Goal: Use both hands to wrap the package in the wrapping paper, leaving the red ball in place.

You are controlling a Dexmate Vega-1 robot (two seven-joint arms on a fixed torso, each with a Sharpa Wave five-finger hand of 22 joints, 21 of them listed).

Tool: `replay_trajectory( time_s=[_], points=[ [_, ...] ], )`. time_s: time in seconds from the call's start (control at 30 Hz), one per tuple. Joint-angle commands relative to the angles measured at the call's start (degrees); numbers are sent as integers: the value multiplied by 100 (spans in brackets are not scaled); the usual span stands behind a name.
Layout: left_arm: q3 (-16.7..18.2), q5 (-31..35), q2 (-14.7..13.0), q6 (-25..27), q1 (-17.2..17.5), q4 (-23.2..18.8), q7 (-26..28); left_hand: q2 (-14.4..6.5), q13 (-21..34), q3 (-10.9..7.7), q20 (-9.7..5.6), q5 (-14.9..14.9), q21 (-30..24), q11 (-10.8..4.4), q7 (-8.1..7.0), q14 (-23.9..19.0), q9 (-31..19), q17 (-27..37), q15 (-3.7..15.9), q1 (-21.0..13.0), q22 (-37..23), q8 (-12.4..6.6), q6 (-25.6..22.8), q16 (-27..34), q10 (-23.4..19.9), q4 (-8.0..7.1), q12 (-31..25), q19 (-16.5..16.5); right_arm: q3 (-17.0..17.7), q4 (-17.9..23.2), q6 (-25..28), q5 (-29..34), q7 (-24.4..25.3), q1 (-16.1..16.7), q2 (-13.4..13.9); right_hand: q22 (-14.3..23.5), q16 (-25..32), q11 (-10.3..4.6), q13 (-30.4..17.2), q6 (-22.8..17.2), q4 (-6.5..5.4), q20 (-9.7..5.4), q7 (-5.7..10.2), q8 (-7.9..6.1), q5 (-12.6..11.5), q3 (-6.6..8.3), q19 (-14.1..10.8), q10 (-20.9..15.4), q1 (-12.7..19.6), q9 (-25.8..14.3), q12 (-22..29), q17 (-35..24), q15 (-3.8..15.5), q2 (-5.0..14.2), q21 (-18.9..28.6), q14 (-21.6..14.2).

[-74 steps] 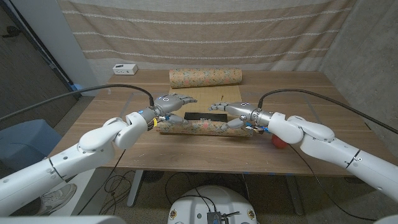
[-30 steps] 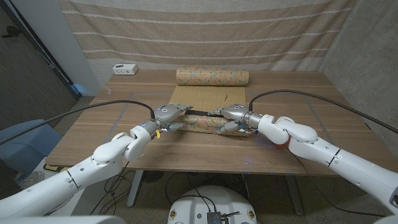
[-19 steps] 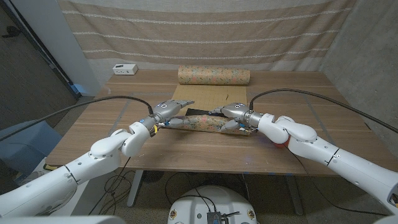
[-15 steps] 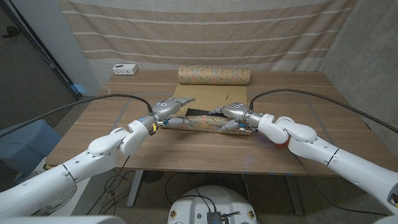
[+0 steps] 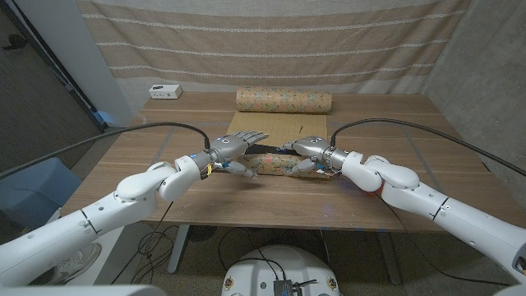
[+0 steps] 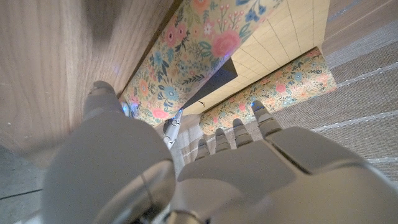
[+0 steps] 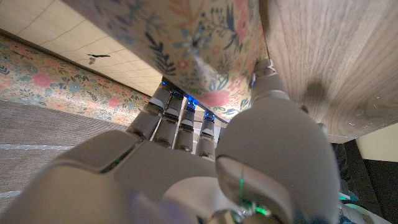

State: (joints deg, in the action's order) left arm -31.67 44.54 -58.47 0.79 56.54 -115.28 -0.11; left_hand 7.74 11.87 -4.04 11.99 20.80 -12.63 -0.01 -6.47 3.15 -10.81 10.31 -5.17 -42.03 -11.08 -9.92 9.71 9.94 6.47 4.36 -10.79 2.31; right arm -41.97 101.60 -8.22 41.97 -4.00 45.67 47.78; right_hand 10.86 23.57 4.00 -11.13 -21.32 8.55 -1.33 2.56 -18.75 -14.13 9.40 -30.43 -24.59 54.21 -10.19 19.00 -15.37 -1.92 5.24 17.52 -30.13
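Behind everything, hanging as a backdrop: a striped beige curtain [image 5: 271,37], with the wooden table [image 5: 164,185] stretching out below it. Lying unrolled across the table's middle, grid-printed underside facing up: the wrapping paper [image 5: 279,131], its still-rolled end [image 5: 283,101] sitting at the far edge near the curtain. Curling up toward the arms: the near edge of the sheet, floral side showing, folding over the dark package [image 5: 265,148], which is sitting on the sheet between the two hands with only a strip of its top showing.

Reaching in from the left: the left hand [image 5: 234,150], fingers spread and stretched out above the package's end, thumb down against the floral fold; no clear clamp on the paper, hand standing apart. In the left wrist view, fingers [image 6: 239,134] extending over the sheet and package [image 6: 214,81].

Coming in from the right: the right hand [image 5: 306,153], pinching the lifted floral flap, fingers behind and thumb in front, as the right wrist view is confirming with fingers [image 7: 180,124] behind the paper.

Peeking out beside the right forearm, partly hidden: the red ball [image 5: 371,187]. Sitting at the far left corner: a small white box [image 5: 166,91].
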Motion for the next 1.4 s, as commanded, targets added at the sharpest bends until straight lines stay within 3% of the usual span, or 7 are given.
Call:
replay_trajectory(
  time_s=[0.03, 0.13, 0.37, 0.73, 0.87, 1.03, 1.4],
  points=[
    [-309, 1421, 131, 731, -18, -122, -262, -867, 19, -460, -101, -114, -104, -131, 129, -144, -6, -7, 191, -873, -16, -143, 617, 114, 53, 230, -139, 302, 0, -38, -29, -53, 56, -17, -6, 13, -16, -829, -24, -2932, -348, 11, 345, 29, 35, 450, -57, -1783, 600, -27, -35, -3, 1315, 587, 38, -529],
    [-309, 1665, 244, 930, 64, 48, 184, -1362, 12, -940, -100, -471, -197, -172, 372, -544, -4, -25, 293, -1746, -21, -206, 476, 155, -146, 557, -239, 615, 8, -58, -66, -102, 49, -23, 3, 13, -14, -832, -24, -2936, -335, 19, 341, 41, 55, 442, -66, -1792, 600, -28, -42, -4, 1313, 533, 42, -544],
    [-318, 1802, 466, 1151, 71, 510, 1053, -1396, 7, -1139, -223, -713, -449, -447, 428, -1290, -2, -44, 558, -2320, -70, -338, -163, 215, -730, 551, -422, 1222, 13, -87, -131, -147, 29, -42, 25, 12, -23, -842, -24, -2957, -311, 32, 357, 57, 79, 448, -78, -1815, 619, -30, -53, -5, 1327, 489, 48, -540],
    [-285, 545, 501, 235, -249, 1013, 1326, -1288, -27, -763, -309, -1075, -596, -997, -443, -1856, -19, -46, 832, -1669, -124, -556, -1533, 128, -1941, 185, -680, 1352, 49, -177, -205, -226, 136, -35, 16, 11, -19, -868, -24, -3072, -240, -6, 347, 73, 131, 470, -72, -1925, 686, -35, -62, -6, 1378, 427, 49, -610],
    [-347, 401, 546, 157, -373, 1077, 1154, -1259, -49, -678, -302, -1060, -584, -1071, -518, -1980, -21, -52, 917, -1530, -102, -711, -2348, 133, -2650, 215, -791, 1321, 53, -282, -286, -272, 246, -40, -8, 16, 115, -767, -31, -3154, -206, -7, 260, 85, 173, 424, -129, -2016, 709, -43, -62, -111, 1336, 389, 79, -724],
    [-312, -146, 597, -45, -491, 1217, 903, -1711, -68, -968, -448, -1037, -748, -935, -218, -2719, -17, -39, 1354, -1654, -115, -840, -3340, 279, -3453, 272, -859, 1644, 82, -479, -393, -675, 83, -90, -68, 37, 501, -755, -61, -3274, -180, -113, 261, 144, 219, 334, -357, -2077, 733, -52, -94, -417, 1356, 383, 200, -1089],
    [-151, -1258, 713, -345, -635, 1462, 604, -2069, -59, -1886, -636, -986, -1071, -768, 67, -3366, -43, 21, 1369, -1461, -244, -879, -4289, 279, -4282, -358, -914, 1941, 305, -1143, -554, -2539, -654, -227, -292, 112, 954, -633, -96, -3777, -137, -387, 135, 129, 232, 531, -673, -2639, 1043, -59, 10, -716, 1427, 537, 485, -2061]
  ],
)
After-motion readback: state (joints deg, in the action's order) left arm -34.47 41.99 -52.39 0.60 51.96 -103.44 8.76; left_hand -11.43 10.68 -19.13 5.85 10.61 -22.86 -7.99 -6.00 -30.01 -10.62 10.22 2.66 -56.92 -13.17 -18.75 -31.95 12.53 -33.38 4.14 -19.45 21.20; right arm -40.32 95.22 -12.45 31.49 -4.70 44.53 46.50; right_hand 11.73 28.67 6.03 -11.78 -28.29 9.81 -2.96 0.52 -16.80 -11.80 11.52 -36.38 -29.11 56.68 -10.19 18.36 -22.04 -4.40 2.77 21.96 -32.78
